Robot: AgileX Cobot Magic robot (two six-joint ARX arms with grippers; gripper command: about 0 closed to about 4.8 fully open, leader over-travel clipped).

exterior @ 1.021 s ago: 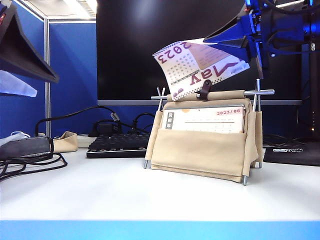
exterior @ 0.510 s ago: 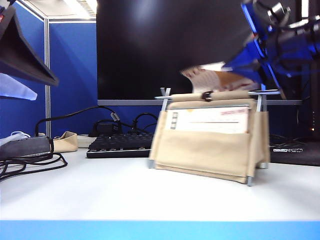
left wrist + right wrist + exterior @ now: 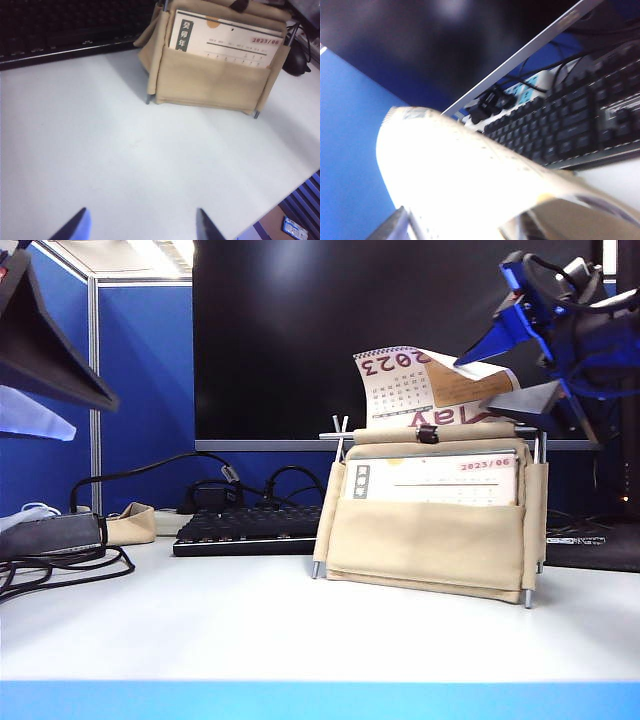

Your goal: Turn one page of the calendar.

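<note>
1. The left gripper (image 3: 139, 225) hangs over the bare white table (image 3: 200, 620), toward its front edge and left of the calendar. Its 2 fingers stand wide apart and hold nothing.
2. At the left edge of the table lie black cables (image 3: 60, 565) and a small beige pouch (image 3: 130, 523).
3. The black keyboard (image 3: 245, 530) lies along the back edge of the table, behind the calendar and to its left. A large dark monitor (image 3: 330, 330) stands behind it.
4. The calendar (image 3: 432, 530) stands upright on the table, right of the middle. It is a beige canvas pocket on silver rods, with a brown strap at the top.
5. In its pocket the front sheet (image 3: 440, 480) shows the red mark "2023/06".
6. The page (image 3: 425, 385) is lifted above the top bar of the calendar and curls backward, so its purple print "2023" and "May" appears upside down. Its lower edge is still at the top bar.
7. The right gripper (image 3: 515, 365) is at the upper right, just beside the right end of the raised page. Its blue and dark fingers stand apart, 1 above and 1 below that end. If they still touch the paper, I cannot tell.
8. In the right wrist view the page (image 3: 470, 180) is a bright blurred sheet close to the camera.
</note>
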